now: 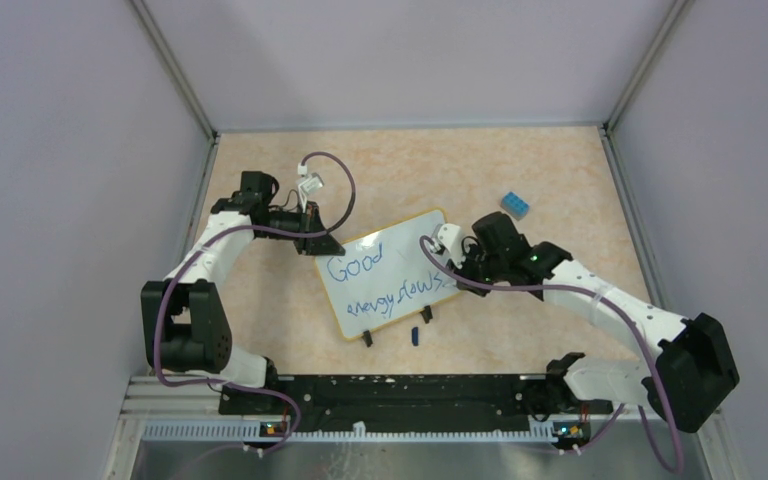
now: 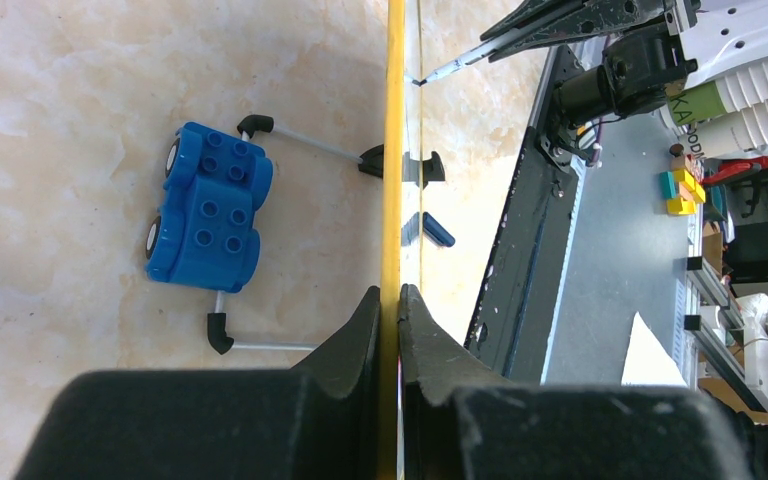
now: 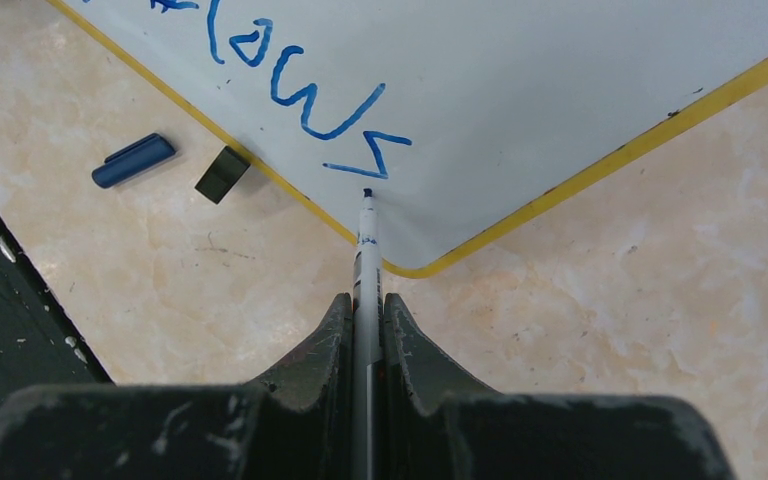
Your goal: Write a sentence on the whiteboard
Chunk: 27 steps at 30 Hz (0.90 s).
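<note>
The whiteboard point(image 1: 385, 285) leans tilted on the table, white with a yellow rim point(image 2: 394, 150). The sentence point(image 1: 353, 266) is blue lettering in two lines, "Good" above two scrawled words point(image 3: 300, 100). My left gripper point(image 2: 391, 292) is shut on the board's upper left edge point(image 1: 320, 240), rim pinched between both fingers. My right gripper point(image 3: 365, 298) is shut on a thin marker point(image 3: 366, 240) at the board's right side point(image 1: 450, 262). The marker tip rests at the board just under the last blue stroke, near the rounded corner point(image 3: 410, 268).
A small blue block point(image 1: 516, 205) with wheels point(image 2: 207, 205) lies beyond the board. A blue marker cap point(image 3: 133, 161) and a black clip foot point(image 3: 222, 173) sit by the board's lower edge. The black base rail point(image 1: 390, 395) runs along the near edge; walls enclose three sides.
</note>
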Tool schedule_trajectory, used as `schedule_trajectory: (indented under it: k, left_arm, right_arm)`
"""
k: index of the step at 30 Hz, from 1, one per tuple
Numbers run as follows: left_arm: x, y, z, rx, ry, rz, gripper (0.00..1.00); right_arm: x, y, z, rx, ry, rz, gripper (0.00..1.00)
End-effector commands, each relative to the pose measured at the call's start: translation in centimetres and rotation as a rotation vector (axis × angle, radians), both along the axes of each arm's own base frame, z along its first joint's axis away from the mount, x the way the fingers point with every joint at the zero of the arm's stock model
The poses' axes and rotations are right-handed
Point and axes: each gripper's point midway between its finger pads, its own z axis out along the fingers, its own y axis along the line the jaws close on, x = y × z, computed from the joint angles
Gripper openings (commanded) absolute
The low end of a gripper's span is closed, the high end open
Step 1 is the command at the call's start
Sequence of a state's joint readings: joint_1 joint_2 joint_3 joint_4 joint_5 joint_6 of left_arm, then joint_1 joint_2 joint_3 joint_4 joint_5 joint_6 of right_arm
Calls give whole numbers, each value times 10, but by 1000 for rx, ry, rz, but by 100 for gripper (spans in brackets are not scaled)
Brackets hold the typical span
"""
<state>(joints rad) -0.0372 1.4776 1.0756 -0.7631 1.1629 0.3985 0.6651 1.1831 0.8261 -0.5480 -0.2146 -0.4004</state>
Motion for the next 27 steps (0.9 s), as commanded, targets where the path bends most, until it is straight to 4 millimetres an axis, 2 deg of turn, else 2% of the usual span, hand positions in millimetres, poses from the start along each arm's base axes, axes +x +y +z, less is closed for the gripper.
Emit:
schedule_trajectory:
  k: [1, 4, 7, 10, 14, 16, 22, 27]
  left_arm:
    - [11, 9, -14, 89, -45, 21, 0]
    - [13, 9, -11, 88, -51, 22, 0]
    - [15, 9, -5, 92, -63, 23, 10]
    - [17, 9, 4, 94, -87, 22, 26]
    - [23, 10, 19, 101, -119, 25, 48]
    - [29, 11, 34, 110, -161, 27, 54]
    - [48, 18, 82, 165, -323, 67, 57]
    - [46, 18, 111, 172, -479, 35, 63]
  right_arm:
    - [9, 4, 17, 34, -50, 6, 0]
    - [-2, 14, 37, 103, -32, 49, 0]
    - [-16, 23, 56, 168, -3, 113, 0]
    - [-27, 30, 70, 221, 24, 157, 0]
    - [-33, 35, 85, 276, 36, 166, 0]
    - [-32, 36, 93, 308, 36, 153, 0]
    - [-19, 31, 108, 386, 49, 89, 0]
    - [-13, 25, 121, 433, 54, 65, 0]
